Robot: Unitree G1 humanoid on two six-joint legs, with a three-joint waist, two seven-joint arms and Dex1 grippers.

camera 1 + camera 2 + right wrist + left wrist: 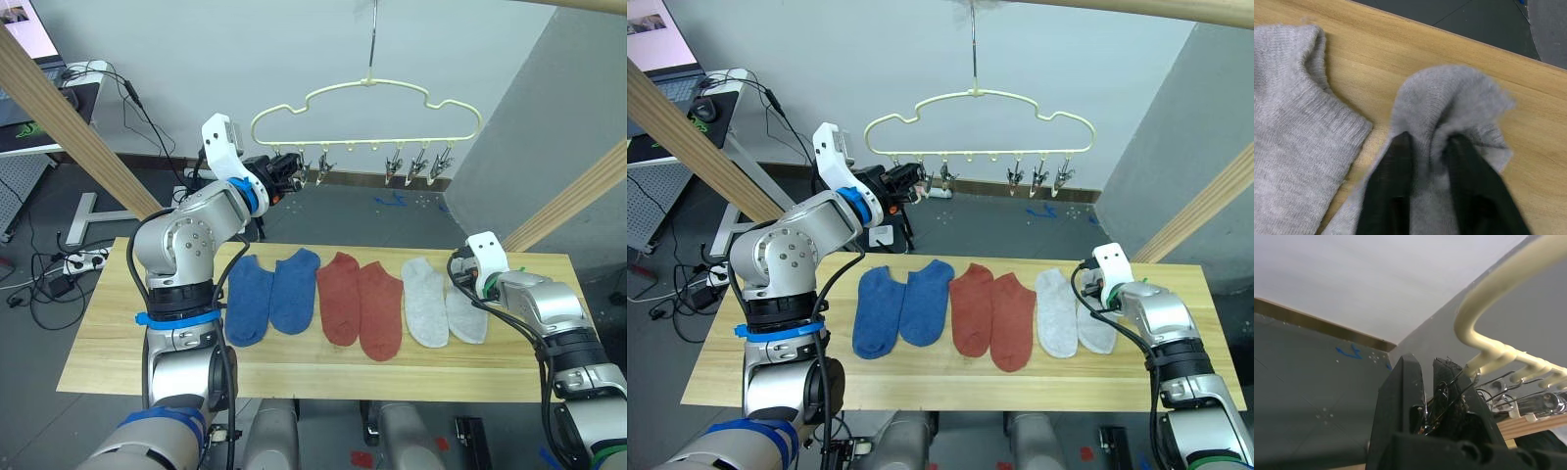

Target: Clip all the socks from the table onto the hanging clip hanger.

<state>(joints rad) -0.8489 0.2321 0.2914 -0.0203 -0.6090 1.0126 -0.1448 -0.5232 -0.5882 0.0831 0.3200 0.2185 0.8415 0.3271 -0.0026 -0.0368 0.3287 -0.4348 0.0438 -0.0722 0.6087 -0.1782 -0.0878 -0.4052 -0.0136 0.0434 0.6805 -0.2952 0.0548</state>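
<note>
Six socks lie on the table (294, 367). Right gripper (1427, 147) pinches the outer grey sock's (468, 315) cuff; left gripper (1427, 396) squeezes a hanger clip (298, 168). Next: lift it there.

Even, diffuse indoor light fills the head views, bright on the pale wall (176, 59) and table (98, 343), with only soft, faint shadows beneath the socks (362, 304). No harsh glare shows. The left wrist view is dimmer, its near fingers (1400, 411) and hanger (1508, 279) soft and out of focus. In the right wrist view the grey sock (1449, 98) blurs at its fuzzy edge, the fingers (1388, 196) dark.
</note>
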